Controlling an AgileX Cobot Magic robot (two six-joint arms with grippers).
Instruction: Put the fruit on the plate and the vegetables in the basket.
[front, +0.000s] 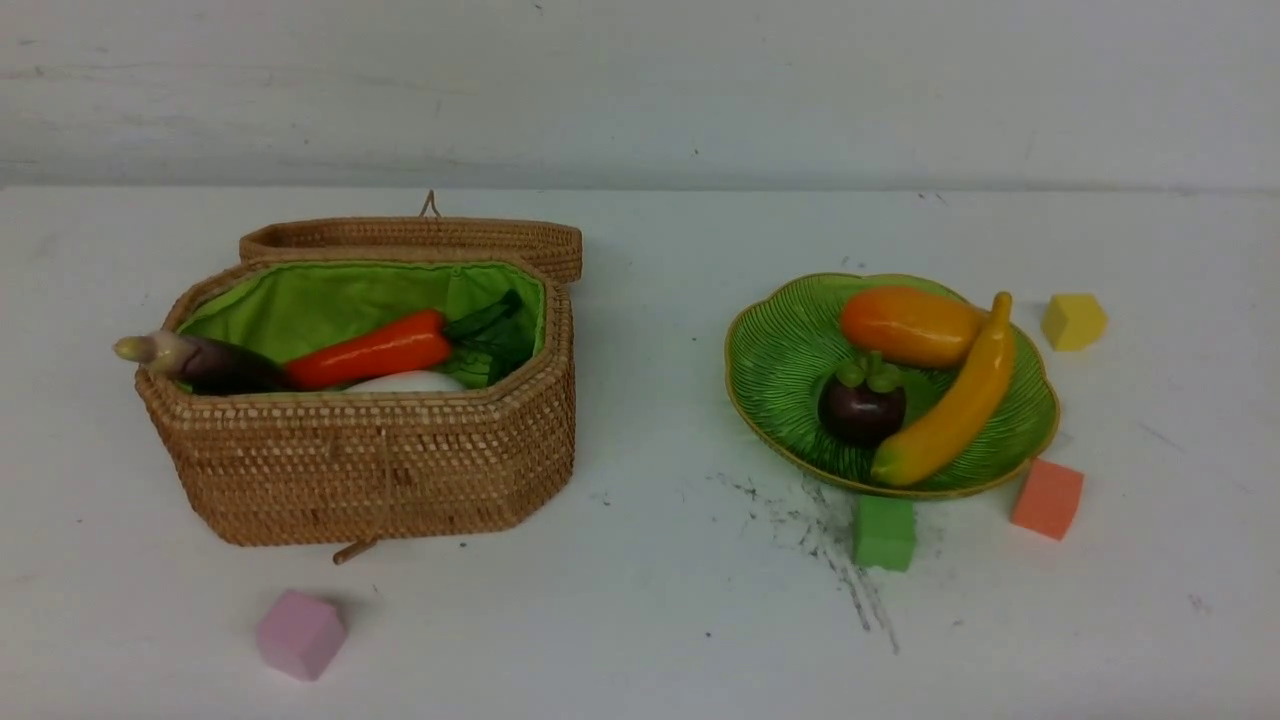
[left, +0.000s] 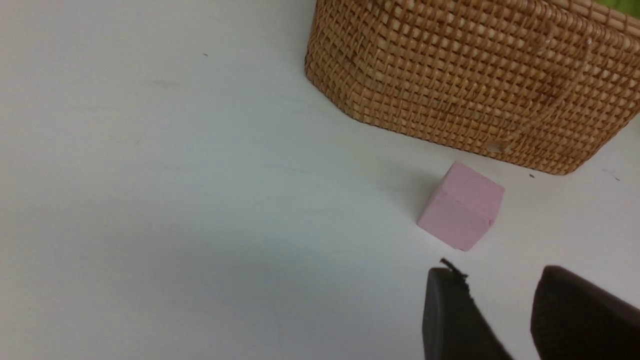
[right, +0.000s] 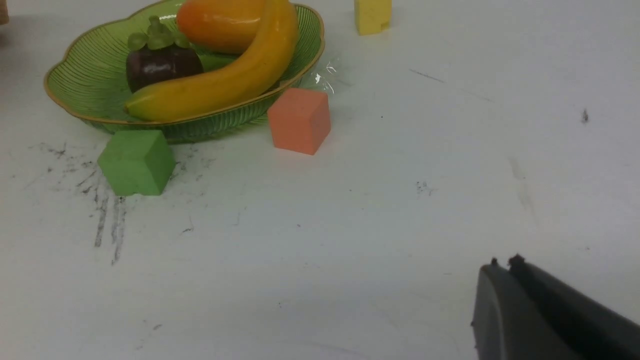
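The wicker basket (front: 380, 460) stands open at the left with the eggplant (front: 205, 362), carrot (front: 372, 350), white radish (front: 405, 382) and dark leaves (front: 490, 340) inside. The green plate (front: 790, 350) at the right holds the mango (front: 908, 325), banana (front: 955, 400) and mangosteen (front: 862, 402). Neither gripper shows in the front view. My left gripper (left: 500, 272) is open and empty over the table, well short of the basket's wall (left: 475, 75). My right gripper (right: 502, 262) is shut and empty, well away from the plate (right: 75, 85).
A pink foam cube (front: 300, 633) lies in front of the basket, just ahead of the left gripper (left: 461, 212). A green cube (front: 884, 532), an orange cube (front: 1047, 497) and a yellow cube (front: 1073, 321) lie around the plate. Black scuff marks (front: 830, 540) streak the table.
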